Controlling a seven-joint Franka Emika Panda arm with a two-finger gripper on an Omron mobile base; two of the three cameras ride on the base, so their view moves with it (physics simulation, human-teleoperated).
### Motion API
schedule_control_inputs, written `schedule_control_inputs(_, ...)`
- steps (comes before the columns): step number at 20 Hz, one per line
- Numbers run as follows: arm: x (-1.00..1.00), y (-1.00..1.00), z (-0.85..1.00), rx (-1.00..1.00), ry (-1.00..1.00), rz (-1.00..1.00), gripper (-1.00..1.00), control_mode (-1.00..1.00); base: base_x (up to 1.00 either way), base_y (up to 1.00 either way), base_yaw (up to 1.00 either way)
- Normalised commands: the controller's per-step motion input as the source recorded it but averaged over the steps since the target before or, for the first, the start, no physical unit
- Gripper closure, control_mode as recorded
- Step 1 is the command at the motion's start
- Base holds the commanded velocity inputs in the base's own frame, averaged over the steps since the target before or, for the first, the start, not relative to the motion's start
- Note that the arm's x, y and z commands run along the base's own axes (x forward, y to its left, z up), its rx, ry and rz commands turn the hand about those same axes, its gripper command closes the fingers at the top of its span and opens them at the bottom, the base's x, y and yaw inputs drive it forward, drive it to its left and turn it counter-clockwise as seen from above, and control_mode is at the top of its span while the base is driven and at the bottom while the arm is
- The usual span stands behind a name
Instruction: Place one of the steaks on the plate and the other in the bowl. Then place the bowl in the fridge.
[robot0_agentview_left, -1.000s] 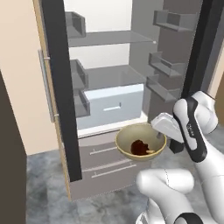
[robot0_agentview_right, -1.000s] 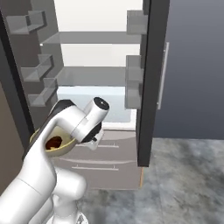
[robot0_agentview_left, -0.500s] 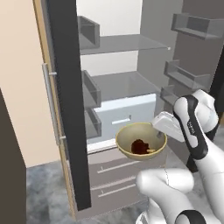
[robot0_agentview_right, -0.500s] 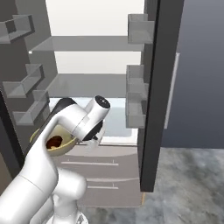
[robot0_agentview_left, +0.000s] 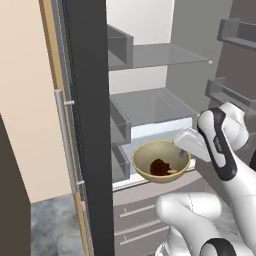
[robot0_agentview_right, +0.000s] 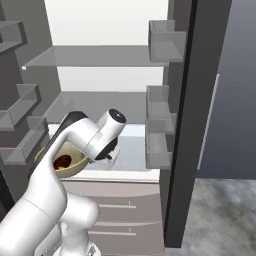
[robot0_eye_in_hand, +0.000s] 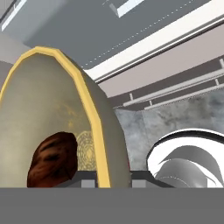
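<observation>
We carry the bowl (robot0_agentview_left: 161, 161) in front of the open fridge (robot0_agentview_left: 150, 105), level with the lip of its lowest white shelf (robot0_agentview_left: 155, 131) and above the two drawers (robot0_agentview_left: 142, 220), not yet over the shelf as far as we can tell. The dark steak (robot0_agentview_left: 160, 167) lies on the bowl's bottom, near the middle. Our gripper (robot0_agentview_left: 184, 141) pinches the bowl's rim on its right side, jaws pressed together on the thin wall; in the hand view the rim (robot0_eye_in_hand: 94, 127) runs up between the fingers. That one-sided hold is the weak point, we think: the bowl hangs out from the rim, so a jerk or a tilt of the wrist could let it swivel, slip, or tip the steak out. Going in too low, the bowl's underside could catch the shelf edge. The left door (robot0_agentview_left: 87, 125) stands close beside the bowl, and its bins (robot0_agentview_left: 120, 130) could clip the rim if we swing wide.
</observation>
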Motion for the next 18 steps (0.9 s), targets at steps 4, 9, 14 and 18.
schedule_control_inputs(4, 0.00, 0.00, 0.00, 0.00, 0.00, 0.00, 1.00, 1.00, 0.31, -0.02, 0.00)
schedule_control_inputs(9, 0.00, 0.00, 0.00, 0.00, 0.00, 0.00, 1.00, 1.00, 0.54, 0.00, 0.00)
schedule_control_inputs(14, 0.00, 0.00, 0.00, 0.00, 0.00, 0.00, 1.00, 1.00, 0.37, 0.00, 0.01)
schedule_control_inputs(18, 0.02, -0.05, 0.00, 0.00, 0.00, 0.00, 1.00, -1.00, 0.00, 0.00, 0.00)
